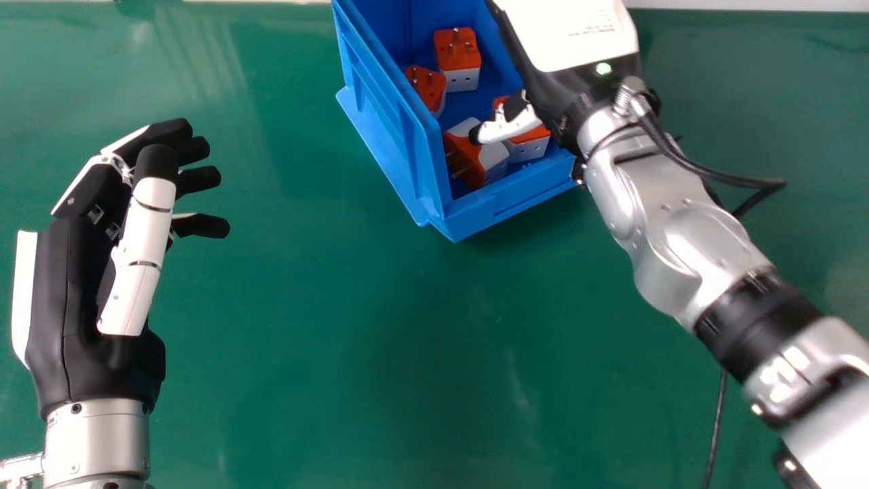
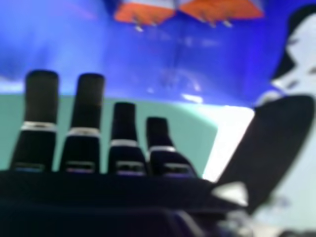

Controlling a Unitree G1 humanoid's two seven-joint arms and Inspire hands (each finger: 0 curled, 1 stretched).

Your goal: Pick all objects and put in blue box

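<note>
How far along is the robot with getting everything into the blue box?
Done: four orange-and-white adapters lie in the blue box. In hand: nothing; the right hand has straight fingers over the box, and the left hand is open beside it. Left: probably just withdrawing the right hand, since every visible adapter is boxed.

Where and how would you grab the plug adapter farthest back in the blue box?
Probably best from above, pinching the adapter by its flat opposite sides: its pins stick up from the orange top, so gripping there looks awkward.
</note>
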